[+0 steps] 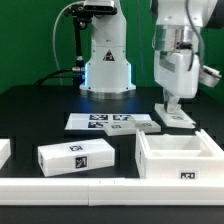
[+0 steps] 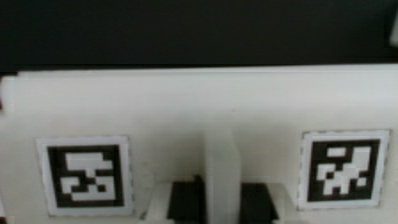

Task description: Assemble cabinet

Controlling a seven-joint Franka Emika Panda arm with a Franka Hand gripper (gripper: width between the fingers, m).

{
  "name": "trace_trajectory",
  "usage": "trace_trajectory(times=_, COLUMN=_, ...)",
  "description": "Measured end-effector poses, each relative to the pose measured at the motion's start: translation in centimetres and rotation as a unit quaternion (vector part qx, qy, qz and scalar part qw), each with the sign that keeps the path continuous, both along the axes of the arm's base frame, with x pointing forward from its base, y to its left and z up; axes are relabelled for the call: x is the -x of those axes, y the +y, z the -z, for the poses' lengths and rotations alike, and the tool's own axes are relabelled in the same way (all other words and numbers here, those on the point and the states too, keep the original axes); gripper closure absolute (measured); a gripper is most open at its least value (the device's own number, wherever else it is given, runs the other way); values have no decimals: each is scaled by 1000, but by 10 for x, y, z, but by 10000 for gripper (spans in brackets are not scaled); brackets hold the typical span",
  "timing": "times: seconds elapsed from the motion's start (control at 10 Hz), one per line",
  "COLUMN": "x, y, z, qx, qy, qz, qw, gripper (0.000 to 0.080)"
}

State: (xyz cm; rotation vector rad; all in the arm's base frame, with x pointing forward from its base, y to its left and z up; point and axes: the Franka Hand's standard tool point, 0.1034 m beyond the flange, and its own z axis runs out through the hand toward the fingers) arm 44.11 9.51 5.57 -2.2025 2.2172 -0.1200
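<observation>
At the worktop's (image 1: pixel 30 112) front corner on the exterior view's right: cabinet (image 1: pixel 180 152), open side up. Long white block (image 1: pixel 75 155) sits mid front edge. Hand (image 1: pixel 172 103) is holding a white panel (image 1: pixel 180 120) just behind the cabinet. Only the wrist view shows the panel's two tags (image 2: pixel 86 172) and the fingers (image 2: pixel 178 202) flanking a rib; they're pinching it. Worktop is black, backdrop (image 1: pixel 30 40) green.

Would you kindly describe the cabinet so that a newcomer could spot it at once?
On the black table, look to the front corner on the exterior view's right, just in front of the end effector. The cabinet stands there: the largest white box, hollow and open-topped, unlike the smaller, closed long white block beside it.
</observation>
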Motion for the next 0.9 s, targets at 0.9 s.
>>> trace_trajectory(times=0.9, x=-28, y=4, z=-6, qx=0, qy=-17, qz=-1, qw=1000, gripper=735)
